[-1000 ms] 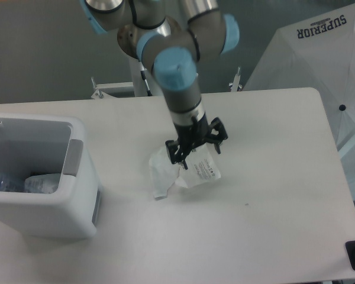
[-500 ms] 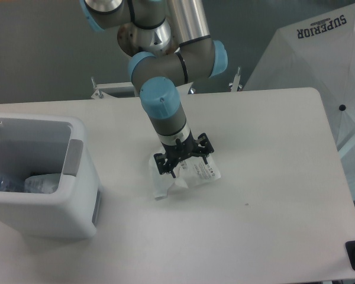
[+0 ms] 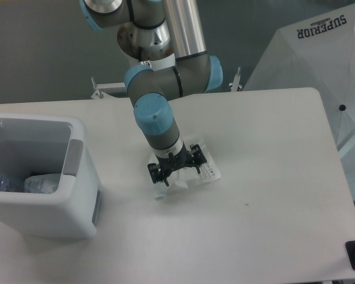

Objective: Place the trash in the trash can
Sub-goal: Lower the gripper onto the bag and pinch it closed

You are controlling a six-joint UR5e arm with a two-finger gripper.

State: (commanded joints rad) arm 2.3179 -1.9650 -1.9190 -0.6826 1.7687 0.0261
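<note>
Claw (image 3: 174, 170) low over crumpled wrapper (image 3: 192, 173) mid-desk (image 3: 272, 177), fingers spread either side, apparently nothing gripped — positioned for pickup; trash can (image 3: 44, 177) waits at left edge.

I see the crumpled clear wrapper (image 3: 192, 171) flat on the table's middle, its white label facing up. The crushed bottle (image 3: 32, 184) lies inside the white bin (image 3: 77, 207), which stands upright at the left.
</note>
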